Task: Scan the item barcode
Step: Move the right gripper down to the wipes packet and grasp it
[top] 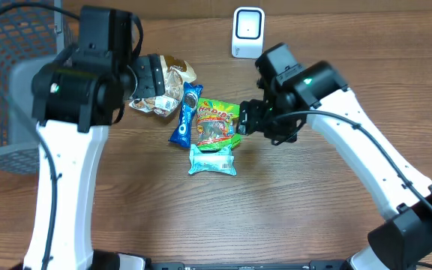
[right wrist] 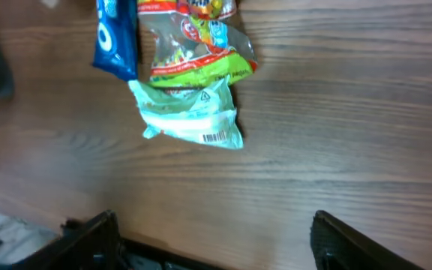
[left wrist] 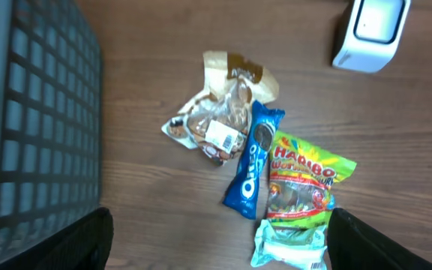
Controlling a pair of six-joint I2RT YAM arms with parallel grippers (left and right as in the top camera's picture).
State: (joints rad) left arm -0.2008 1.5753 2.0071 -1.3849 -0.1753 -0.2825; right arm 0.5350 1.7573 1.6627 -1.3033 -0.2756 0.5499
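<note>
Mint-green packet [right wrist: 190, 112] is lying at the near end of the mid-table snack pile, against the Haribo bag [top: 216, 124]. The right wrist view is showing its barcode [right wrist: 214, 137]. The left gripper [left wrist: 223, 251] is hovering over the cookie bag [left wrist: 220, 112] and the right gripper [right wrist: 216, 244] beside the Haribo bag, both gaping and holding nothing. The scanner [top: 247, 31] is standing at the far edge, with bare wood lying open nearer the robot.

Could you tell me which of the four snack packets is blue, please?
The long blue Oreo packet, lying between the brown cookie bag and the green Haribo gummy bag.
</note>
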